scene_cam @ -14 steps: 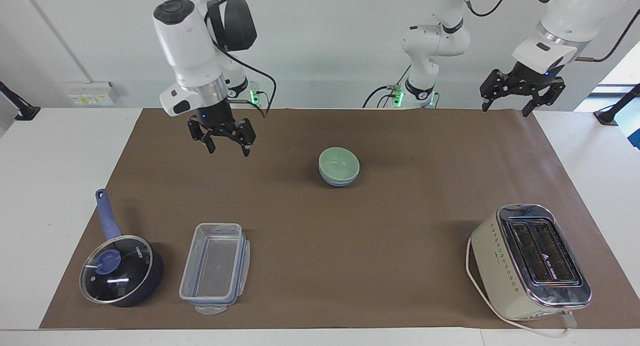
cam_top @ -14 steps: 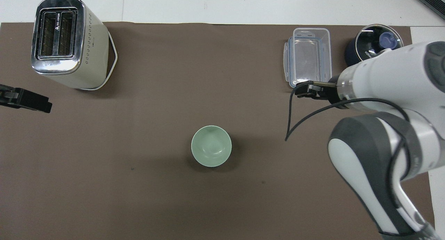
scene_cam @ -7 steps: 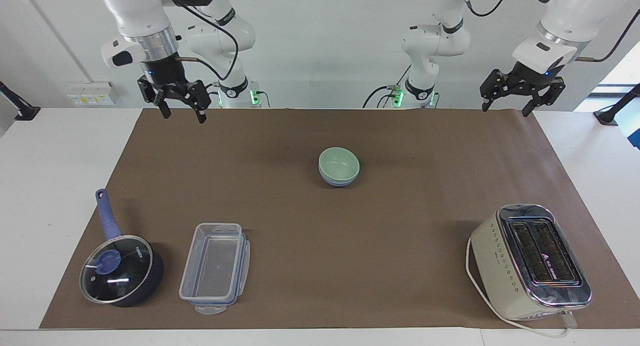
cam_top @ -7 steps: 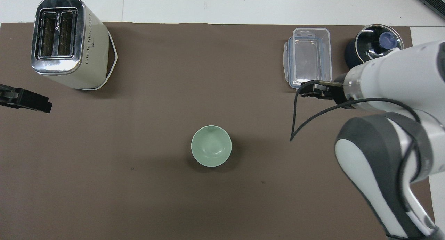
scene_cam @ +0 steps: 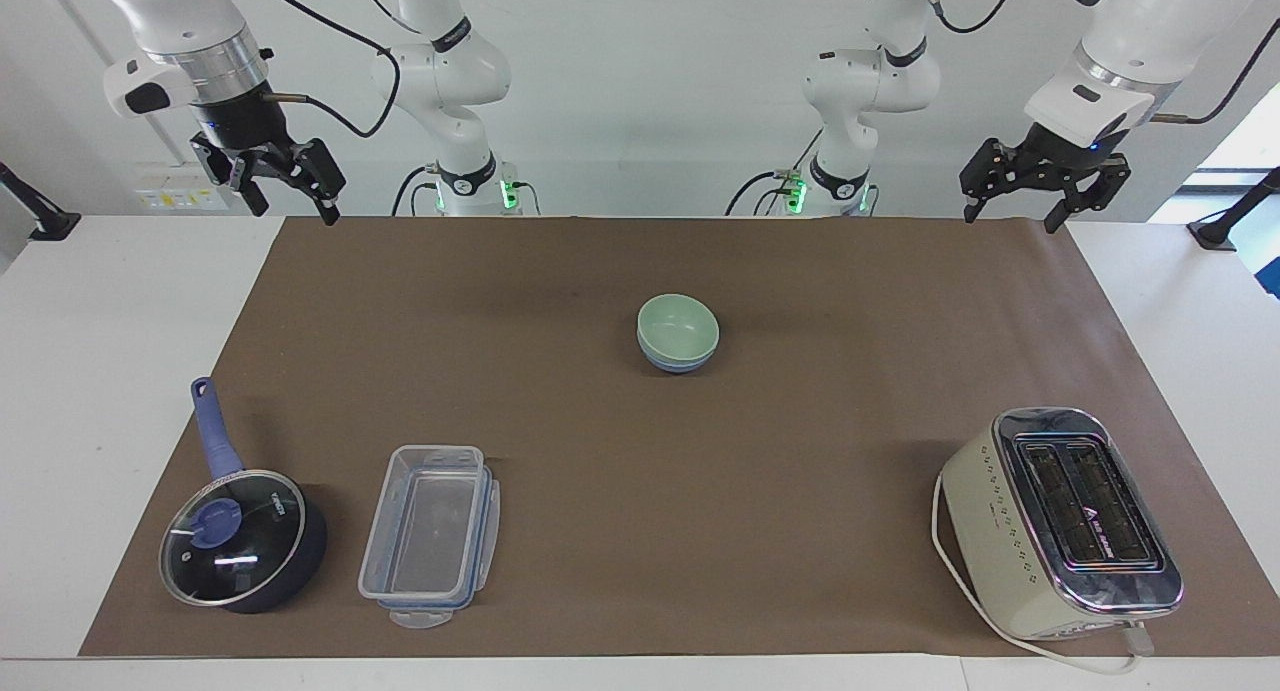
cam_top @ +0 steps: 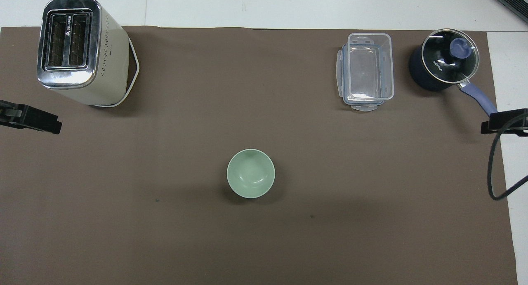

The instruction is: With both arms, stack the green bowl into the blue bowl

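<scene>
Facing view — stacked green bowl (scene_cam: pixel 678 323) mid-mat (scene_cam: pixel 860 451)

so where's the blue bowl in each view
Facing view: the blue bowl sits mid-mat, only its lower band showing under the green bowl nested in it.
Overhead view: the blue bowl does not show; the green bowl covers it, below centre.
Shared landmark: the toaster, at the left arm's end, farther from the robots.
</scene>
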